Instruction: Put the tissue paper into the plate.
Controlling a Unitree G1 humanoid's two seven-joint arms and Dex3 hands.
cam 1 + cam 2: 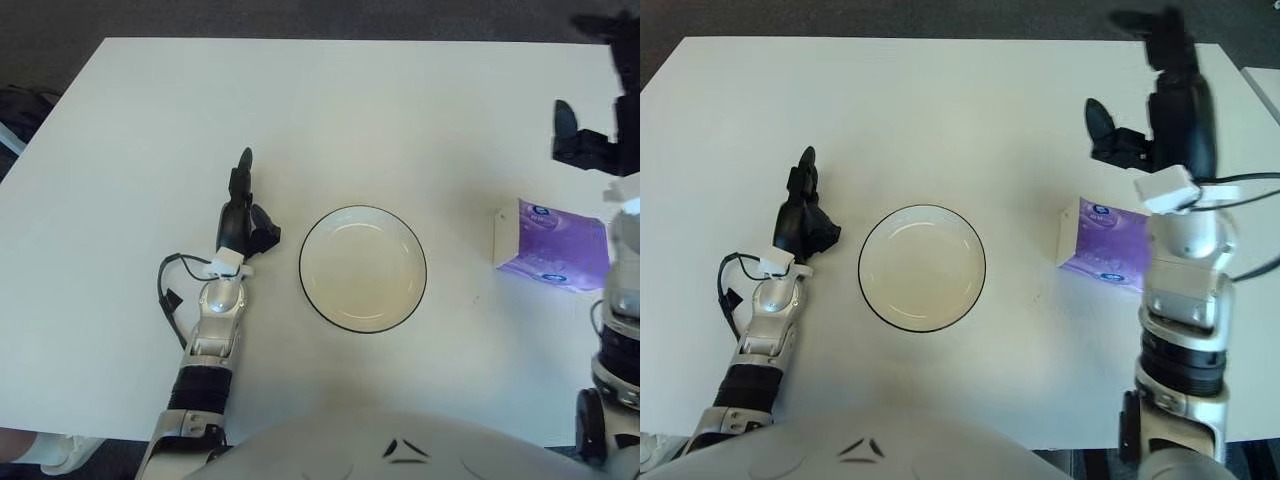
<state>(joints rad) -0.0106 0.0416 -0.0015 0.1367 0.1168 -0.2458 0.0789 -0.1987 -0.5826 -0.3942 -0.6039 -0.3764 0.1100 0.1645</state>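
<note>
Tissue paper, a purple pack point(1105, 243) with a white end, lies flat on the white tabletop point(330, 110) close to its right edge, level with the plate and well apart from it. Nothing grips it. Nearer the front edge, the right forearm point(1183, 300) stands just beside the pack on its right side. The black-rimmed white plate point(362, 268) sits near the middle of the tabletop, towards the front, and holds nothing. Left of the plate, the left hand point(243, 213) shows with one finger stretched toward the far edge, the others loosely bent, gripping nothing. Farther back, the right hand point(1150, 95) is above the pack, fingers spread apart and holding nothing.
</note>
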